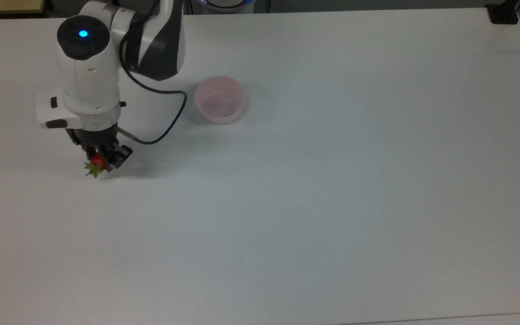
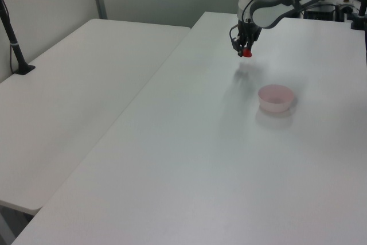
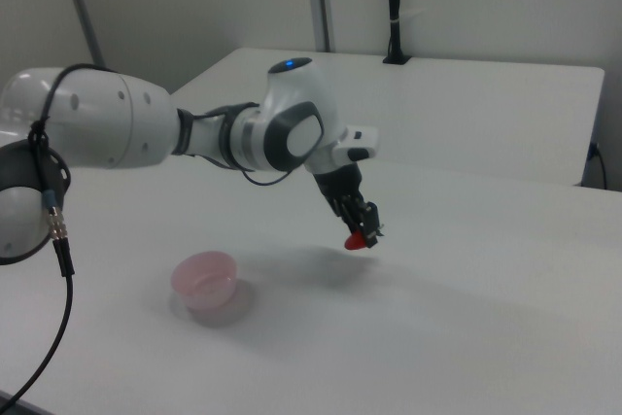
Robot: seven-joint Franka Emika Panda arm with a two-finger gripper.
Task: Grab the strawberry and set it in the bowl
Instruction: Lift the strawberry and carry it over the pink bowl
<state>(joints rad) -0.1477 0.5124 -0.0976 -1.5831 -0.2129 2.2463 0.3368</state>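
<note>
The red strawberry [image 1: 97, 162] with its green leaf cap hangs a little above the white table, held in my gripper [image 1: 102, 161], which is shut on it. In the left view the strawberry [image 2: 246, 53] is raised off the tabletop under the gripper [image 2: 245, 50]. The right view has the strawberry [image 3: 358, 240] in the air, gripper [image 3: 364, 230] around it. The pale pink bowl [image 1: 220, 99] stands upright and empty to the top view's right of the gripper, a short way off; the bowl [image 2: 276, 97] sits nearer in the left view and the bowl [image 3: 204, 278] at the right view's lower left.
A black cable [image 1: 169, 122] loops from the wrist over the table between gripper and bowl. The white table [image 1: 332, 203] stretches wide to the top view's right and front. A second white table [image 2: 74, 96] adjoins on the left view's left, with a black post [image 2: 14, 44].
</note>
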